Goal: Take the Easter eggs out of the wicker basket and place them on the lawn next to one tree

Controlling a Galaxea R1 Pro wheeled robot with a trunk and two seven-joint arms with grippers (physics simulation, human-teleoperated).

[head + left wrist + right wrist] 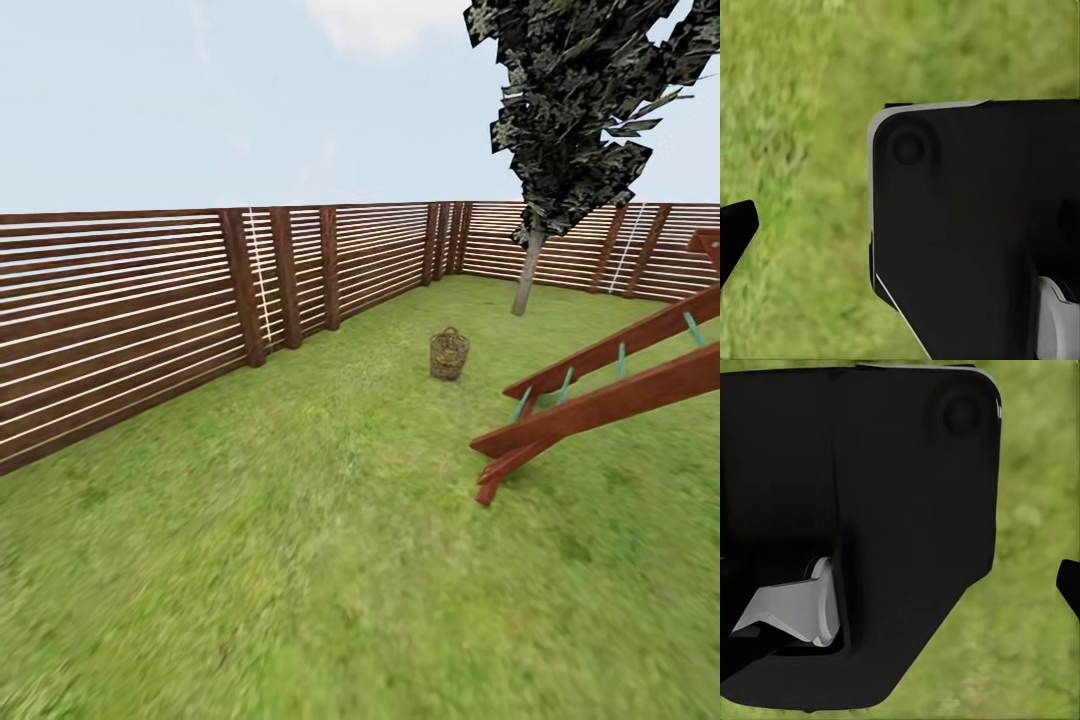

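From your head view, the wicker basket [449, 355] stands on the lawn [330, 560] well ahead, with yellowish shapes inside too small to tell apart as eggs. The tree [527, 275] rises beyond it near the slatted fence [130, 310]; a wooden play-frame [600, 390] slants in from the right.

In your left wrist view, a black housing [967, 225] hangs over grass; you cannot tell whether the left tool is apart or together.

Your right wrist view shows another black housing [870, 525] over grass; its tool state is equally unreadable.
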